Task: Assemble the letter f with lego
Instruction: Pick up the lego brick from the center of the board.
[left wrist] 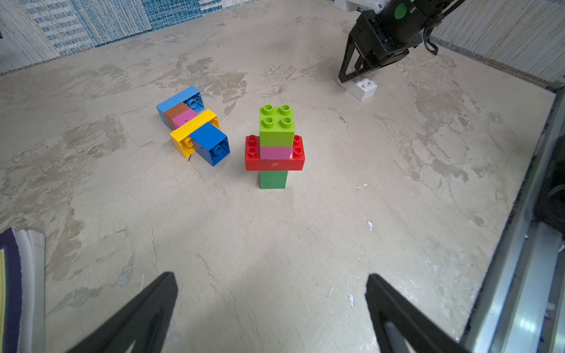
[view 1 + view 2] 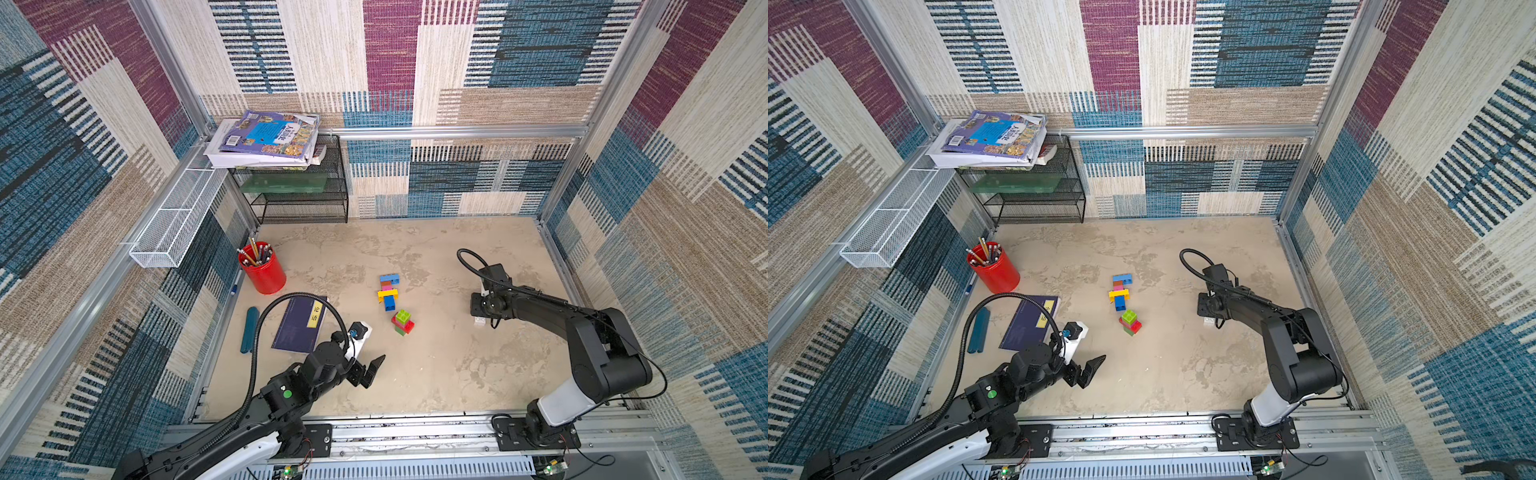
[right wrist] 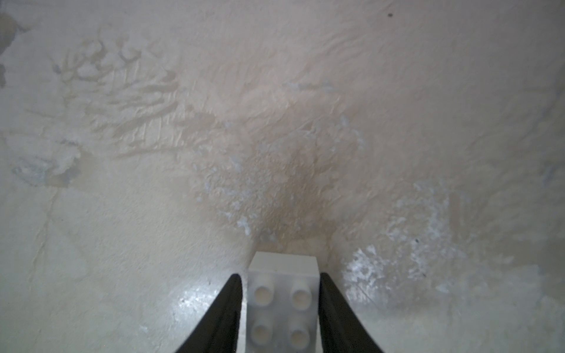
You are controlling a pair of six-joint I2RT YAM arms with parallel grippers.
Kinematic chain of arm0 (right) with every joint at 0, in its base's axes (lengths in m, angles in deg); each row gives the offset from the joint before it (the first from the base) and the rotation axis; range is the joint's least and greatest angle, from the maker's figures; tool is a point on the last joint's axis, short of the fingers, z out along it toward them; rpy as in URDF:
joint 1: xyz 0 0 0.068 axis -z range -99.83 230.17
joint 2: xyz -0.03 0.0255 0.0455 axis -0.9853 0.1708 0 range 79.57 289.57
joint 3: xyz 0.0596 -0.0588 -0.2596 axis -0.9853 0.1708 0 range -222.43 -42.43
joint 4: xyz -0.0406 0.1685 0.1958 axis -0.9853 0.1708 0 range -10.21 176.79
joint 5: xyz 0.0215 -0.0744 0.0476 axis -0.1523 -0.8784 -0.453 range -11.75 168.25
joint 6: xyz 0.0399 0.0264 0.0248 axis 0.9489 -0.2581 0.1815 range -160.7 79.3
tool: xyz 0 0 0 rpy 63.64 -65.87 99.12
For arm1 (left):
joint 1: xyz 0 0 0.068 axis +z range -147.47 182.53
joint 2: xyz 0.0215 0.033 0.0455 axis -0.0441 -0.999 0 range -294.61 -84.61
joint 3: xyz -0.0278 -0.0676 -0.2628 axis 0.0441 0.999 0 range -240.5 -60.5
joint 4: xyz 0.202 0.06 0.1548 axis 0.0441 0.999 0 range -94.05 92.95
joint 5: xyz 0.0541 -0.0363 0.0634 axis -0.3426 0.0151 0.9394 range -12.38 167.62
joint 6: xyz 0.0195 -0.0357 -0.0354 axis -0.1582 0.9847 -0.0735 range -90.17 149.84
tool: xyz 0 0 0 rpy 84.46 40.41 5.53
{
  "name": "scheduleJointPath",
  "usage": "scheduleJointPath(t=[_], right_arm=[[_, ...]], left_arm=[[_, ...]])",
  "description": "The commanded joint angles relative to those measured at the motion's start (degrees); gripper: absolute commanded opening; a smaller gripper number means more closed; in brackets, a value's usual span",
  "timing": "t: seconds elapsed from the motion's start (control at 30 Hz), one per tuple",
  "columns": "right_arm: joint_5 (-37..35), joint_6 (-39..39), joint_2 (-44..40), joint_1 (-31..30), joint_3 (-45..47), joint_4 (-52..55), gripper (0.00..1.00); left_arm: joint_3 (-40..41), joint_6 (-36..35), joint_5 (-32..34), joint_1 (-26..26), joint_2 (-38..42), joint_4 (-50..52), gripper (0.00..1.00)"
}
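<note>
Right gripper (image 3: 279, 275) is over the white brick (image 3: 281, 308), which sits studs-up on the table (image 2: 457, 365), well apart from the upright green-and-red stack (image 2: 402, 322) and the lying blue-yellow cluster (image 2: 388, 291). Light, rigid, slick plastic, I judge, so I'd take it squarely on the flat side walls. Its jaws stand narrow, against or just off those walls; I cannot tell if they pinch. Left gripper (image 1: 270, 276) gapes wide, empty.

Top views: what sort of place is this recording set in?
Likely a mock desk corner inside a robot test booth: a red pencil cup, books stacked on a wire rack, and carpet-lined walls on a metal frame.
</note>
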Motion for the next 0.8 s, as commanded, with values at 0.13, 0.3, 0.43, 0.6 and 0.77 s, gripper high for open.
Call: scheduleJointPath(t=[0.13,0.3,0.43,0.6,0.77], right_arm=[[0.3,-0.9,0.3,0.0,-0.5,-0.7,0.35],[0.6,-1.5,-0.5,0.0,-0.7,-0.7,0.28],[1.4,-2.7,-1.6,-0.9,-2.6,1.3,0.27],[1.6,-4.5,-2.4,-4.1,-7.3,5.1,0.26],[2.4,-7.0,-2.3,-8.2,-13.8,9.4,0.26]], left_arm=[[-0.3,-0.5,0.3,0.1,0.0,-0.1,0.99],[-0.3,-0.5,0.3,0.0,0.0,0.0,0.99],[-0.4,-0.5,0.3,0.1,0.0,0.1,0.99],[-1.7,-0.2,0.3,0.0,0.4,1.9,0.99],[-3.4,0.6,1.1,0.0,2.2,5.8,0.99]])
